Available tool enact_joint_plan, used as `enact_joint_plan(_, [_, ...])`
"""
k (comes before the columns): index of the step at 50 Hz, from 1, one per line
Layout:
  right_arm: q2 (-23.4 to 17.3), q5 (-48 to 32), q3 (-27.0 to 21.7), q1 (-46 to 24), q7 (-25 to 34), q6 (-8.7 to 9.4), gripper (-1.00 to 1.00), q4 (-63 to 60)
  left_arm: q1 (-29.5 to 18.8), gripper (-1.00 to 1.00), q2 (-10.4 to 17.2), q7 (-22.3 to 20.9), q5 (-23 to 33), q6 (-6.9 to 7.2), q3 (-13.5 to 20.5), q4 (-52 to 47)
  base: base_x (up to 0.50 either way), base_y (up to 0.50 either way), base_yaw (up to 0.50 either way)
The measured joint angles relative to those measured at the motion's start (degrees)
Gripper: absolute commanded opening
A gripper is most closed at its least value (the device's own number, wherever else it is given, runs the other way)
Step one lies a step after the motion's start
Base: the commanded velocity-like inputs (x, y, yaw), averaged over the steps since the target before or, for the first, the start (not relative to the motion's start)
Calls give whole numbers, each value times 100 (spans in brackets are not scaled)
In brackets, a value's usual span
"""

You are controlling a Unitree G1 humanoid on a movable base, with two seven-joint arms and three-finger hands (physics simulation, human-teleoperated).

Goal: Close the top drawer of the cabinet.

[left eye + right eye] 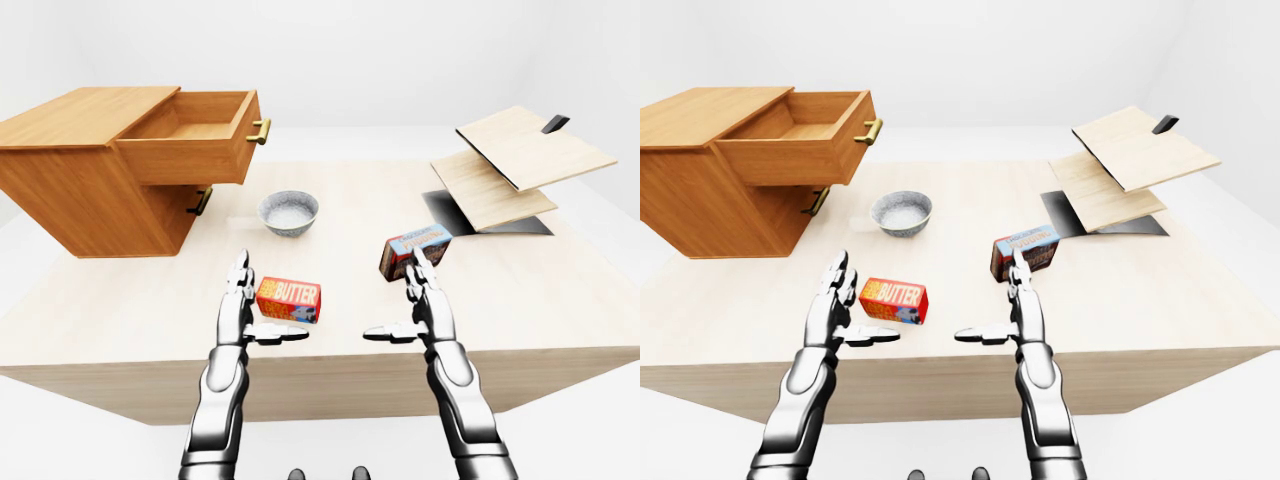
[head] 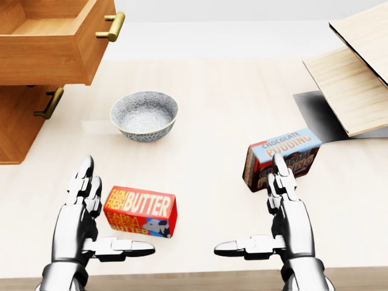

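A wooden cabinet [image 1: 70, 190] stands on the table at the left of the left-eye view. Its top drawer [image 1: 190, 140] is pulled far out, empty inside, with a brass handle [image 1: 260, 131] on its face. The lower drawer's handle [image 1: 200, 201] shows beneath it. My left hand [image 1: 250, 310] hovers open near the table's near edge, well below and right of the drawer. My right hand [image 1: 412, 308] is open too, thumb pointing inward. Neither hand holds or touches anything.
A grey bowl [image 2: 144, 115] sits below the drawer's face. A red butter box [image 2: 140, 211] lies beside my left hand, and a chocolate pudding box [image 2: 282, 156] just beyond my right fingertips. Light wooden boards [image 1: 515, 165] over a dark plate [image 1: 470, 212] occupy the right.
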Motion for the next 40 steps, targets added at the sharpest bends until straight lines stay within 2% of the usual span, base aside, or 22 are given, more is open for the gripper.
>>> enact_joint_plan(7, [-37,23,-75,21,101,5,100,15,-44,100,56,-114,-101,23,114,67,0,0,0])
enact_joint_plan(12, [-49,19,-96,16,131,46,100,-17,-78,100,93,-175,-166,96,179,36,0,0,0])
enact_joint_plan(17, [-64,7,-120,-37,120,182,100,-113,-150,100,134,-235,-197,278,218,-98,0,0,0])
enact_joint_plan(21, [-76,-7,-140,-140,85,417,100,-244,-281,100,174,-298,-207,492,240,-236,0,0,0])
enact_joint_plan(23, [-81,-2,-147,-219,65,524,100,-324,-385,100,200,-330,-209,492,253,-307,0,0,0])
enact_joint_plan(40, [-151,186,-176,-1280,-58,524,100,-627,-1788,100,498,-375,-310,492,415,-347,0,0,0])
